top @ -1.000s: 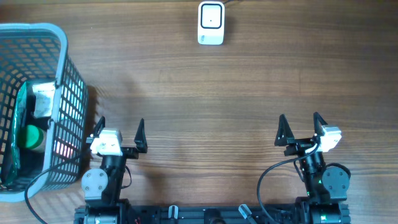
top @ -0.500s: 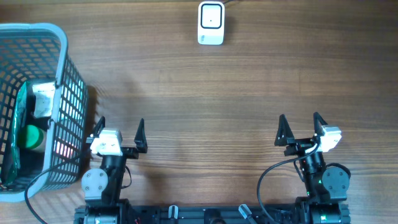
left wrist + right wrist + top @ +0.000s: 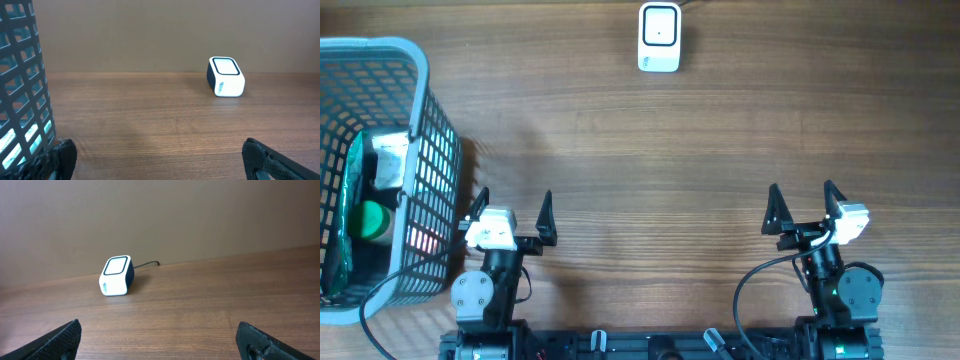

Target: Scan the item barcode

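A white and dark barcode scanner (image 3: 659,37) stands at the far middle of the wooden table, also seen in the left wrist view (image 3: 226,76) and the right wrist view (image 3: 116,275). Items lie inside the blue-grey basket (image 3: 420,60) at the left: a green round-topped item (image 3: 365,220) and a white-labelled pack (image 3: 388,160). My left gripper (image 3: 513,200) rests near the front edge, just right of the basket, open and empty (image 3: 160,152). My right gripper (image 3: 802,190) sits at the front right, open and empty (image 3: 159,330).
The basket's mesh wall (image 3: 20,75) stands close on the left of my left gripper. A dark cable (image 3: 147,264) runs from the scanner toward the back wall. Bare wood lies between both grippers and the scanner.
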Controlling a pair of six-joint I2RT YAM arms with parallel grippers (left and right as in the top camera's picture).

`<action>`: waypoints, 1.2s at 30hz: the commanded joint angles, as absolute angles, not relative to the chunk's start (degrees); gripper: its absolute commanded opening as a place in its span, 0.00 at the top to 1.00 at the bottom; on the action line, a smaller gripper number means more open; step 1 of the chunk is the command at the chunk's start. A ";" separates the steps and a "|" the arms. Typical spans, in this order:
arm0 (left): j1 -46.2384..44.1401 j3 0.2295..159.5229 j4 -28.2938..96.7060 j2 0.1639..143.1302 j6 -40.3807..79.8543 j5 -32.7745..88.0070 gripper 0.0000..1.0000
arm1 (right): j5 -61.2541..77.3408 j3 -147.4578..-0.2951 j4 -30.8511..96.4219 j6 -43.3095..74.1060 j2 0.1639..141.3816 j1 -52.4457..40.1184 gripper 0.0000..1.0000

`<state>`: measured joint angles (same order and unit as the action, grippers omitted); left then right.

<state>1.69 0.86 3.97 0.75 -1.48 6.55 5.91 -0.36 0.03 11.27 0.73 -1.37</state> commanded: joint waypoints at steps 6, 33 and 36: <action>2.15 0.32 3.81 0.38 -2.59 6.98 0.00 | 5.08 -0.30 -0.16 10.63 0.27 -1.65 0.00; 2.09 3.44 3.60 0.38 6.28 14.20 0.00 | 5.08 -0.30 -0.16 10.61 0.43 -1.65 0.00; 2.09 9.69 3.88 0.38 8.40 14.35 0.00 | 5.08 -0.30 -0.16 10.63 0.43 -1.65 0.00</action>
<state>1.69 3.14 4.27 0.80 5.56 12.40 5.91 -0.36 0.03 11.27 0.73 -1.37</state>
